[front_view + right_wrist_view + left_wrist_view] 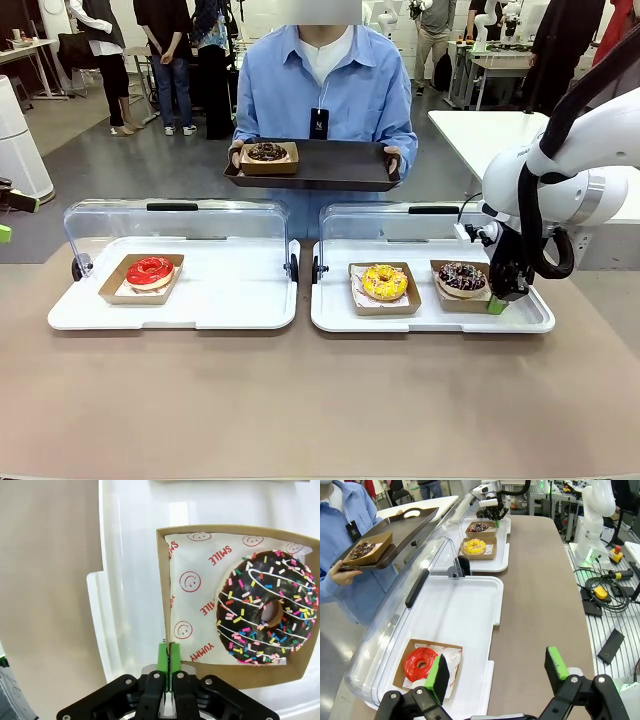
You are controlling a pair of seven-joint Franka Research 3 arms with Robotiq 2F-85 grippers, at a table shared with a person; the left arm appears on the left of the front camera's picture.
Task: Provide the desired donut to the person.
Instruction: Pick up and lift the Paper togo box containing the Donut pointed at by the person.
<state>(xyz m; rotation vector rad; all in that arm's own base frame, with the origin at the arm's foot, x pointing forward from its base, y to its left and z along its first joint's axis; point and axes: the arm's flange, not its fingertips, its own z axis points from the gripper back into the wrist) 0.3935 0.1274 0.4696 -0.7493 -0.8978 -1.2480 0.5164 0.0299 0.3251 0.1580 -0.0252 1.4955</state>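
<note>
Cardboard tray [240, 677] of the chocolate donut [250, 605], on the right white serving tray [130, 580], is pinched at its wall by the right gripper [169, 650]; judged light, flimsy. Left gripper [496, 667] is held wide.

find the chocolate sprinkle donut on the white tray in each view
front view: chocolate donut right of middle, in its cardboard tray, beside the yellow donut.
left wrist view: the donut far off, top centre.
right wrist view: the donut large, at the right.
shared landmark: the right gripper, shut on that cardboard tray's edge.
</note>
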